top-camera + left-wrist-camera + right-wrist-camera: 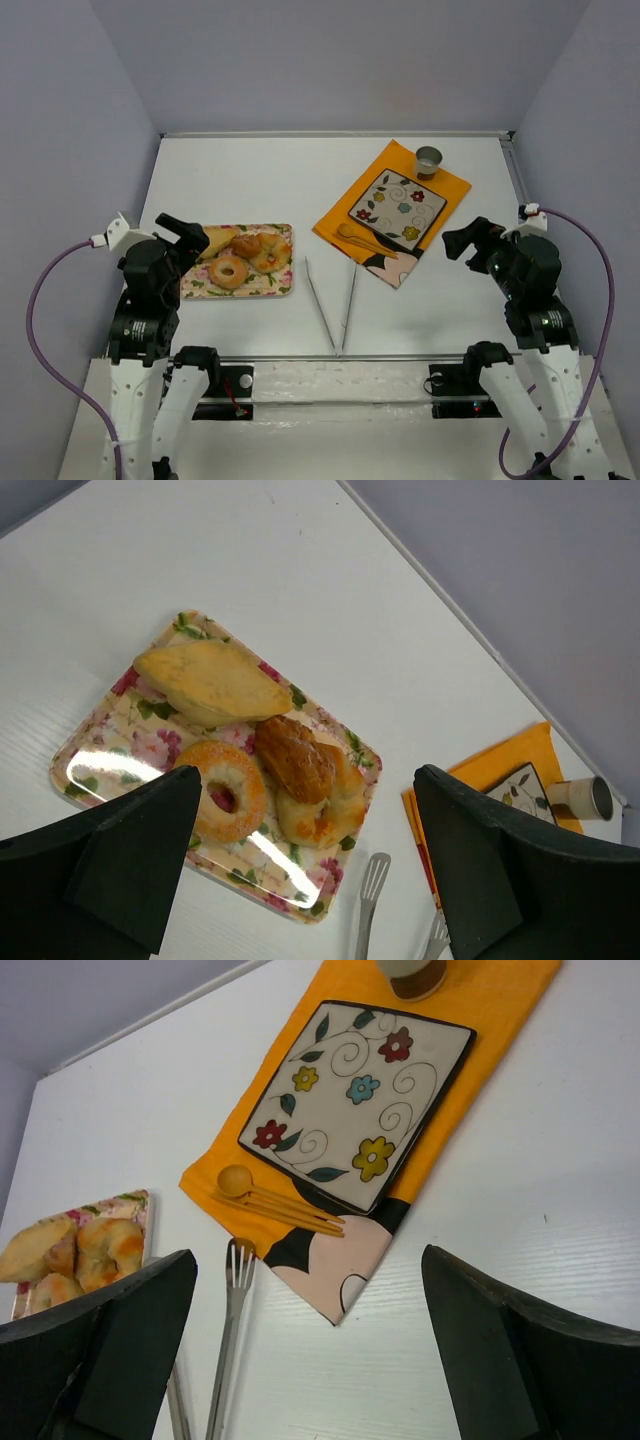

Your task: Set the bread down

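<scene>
The bread, a golden-tan ring-shaped bagel (229, 271), lies at the near side of a floral tray (285, 290) on the left of the table. In the left wrist view the bagel (222, 790) lies by my left finger, on the tray (270, 865). My left gripper (190, 240) hovers open and empty over the tray's left end, and its open jaws frame the tray in its own view (305, 780). My right gripper (462, 243) is open and empty, right of the flowered square plate (398, 208). In the right wrist view it (305, 1255) points towards that plate (360, 1100).
Two brown pastries (258, 248) and a pale yellow wedge (218, 238) share the tray. The plate sits on an orange cloth (345, 215) with a wooden spoon and chopsticks (365, 238) and a small cup (429, 159). Metal tongs (333, 300) lie open on the table between tray and cloth.
</scene>
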